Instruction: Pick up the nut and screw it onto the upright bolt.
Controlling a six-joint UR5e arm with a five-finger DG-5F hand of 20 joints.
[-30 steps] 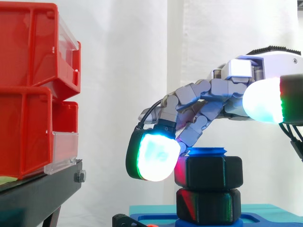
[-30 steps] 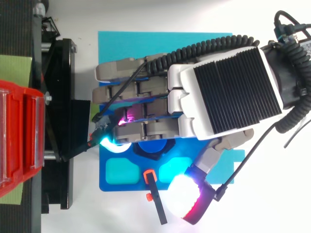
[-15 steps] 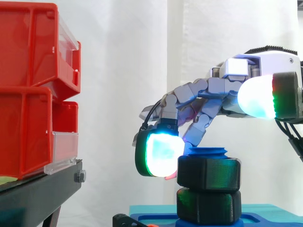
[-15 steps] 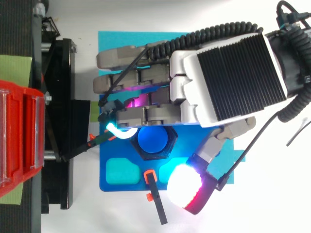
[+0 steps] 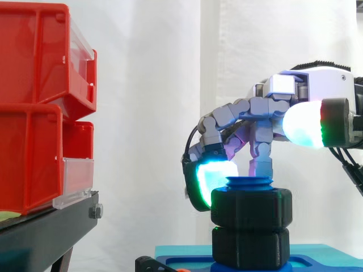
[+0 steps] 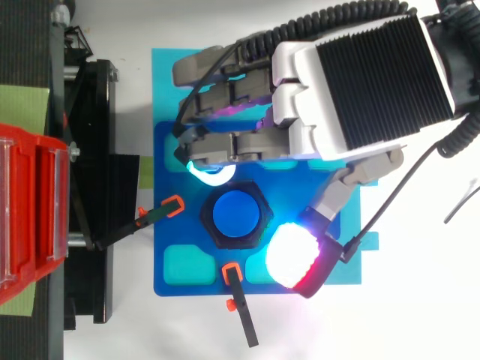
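Black nut (image 5: 251, 207) on blue bolt (image 5: 249, 182), hand (image 6: 367, 75) curled alongside, w/o grip

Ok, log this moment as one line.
nut: on upright bolt, blue tip showing above it | hand: at the nut, grip unclear

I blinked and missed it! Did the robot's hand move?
Yes. In the top view the hand slid away from the red bin and off the blue bolt.

no readable text, labels or numbers anywhere
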